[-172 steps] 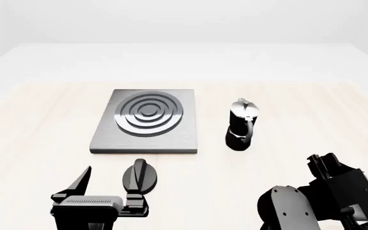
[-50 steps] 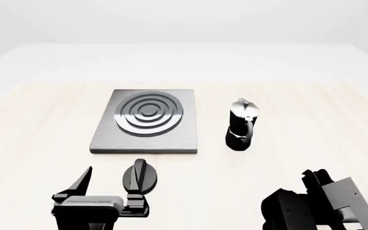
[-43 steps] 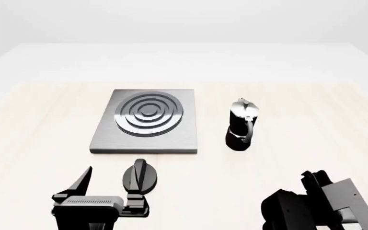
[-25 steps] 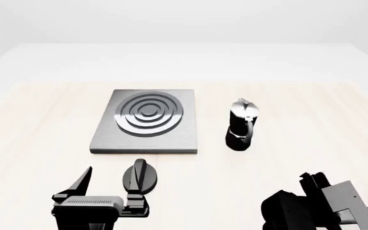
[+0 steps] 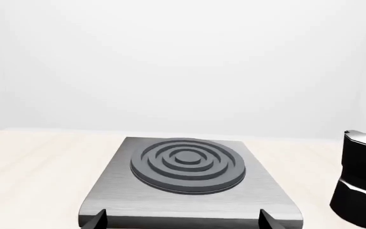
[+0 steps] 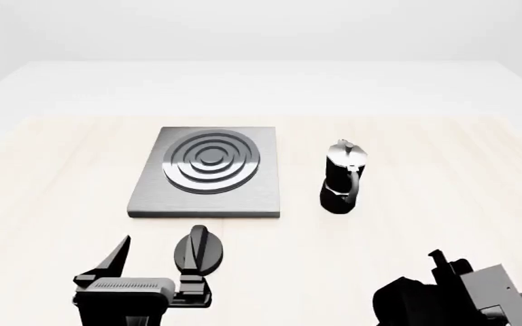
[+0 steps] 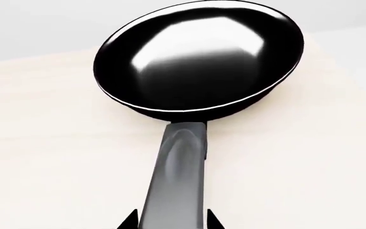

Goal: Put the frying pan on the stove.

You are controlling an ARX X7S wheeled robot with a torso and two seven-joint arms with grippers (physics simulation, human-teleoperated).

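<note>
Right gripper straddles the frying pan handle; stove bare.
Its spread fingertips flank the handle, grip uncertain; left gripper gapes empty beside the knob. No legible writing.

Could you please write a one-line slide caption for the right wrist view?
Right gripper lined up on the frying pan handle, fingers on either side, pan resting on the light wooden table.

Stove centred w/ ring burner, moka pot beside, apart.
</note>
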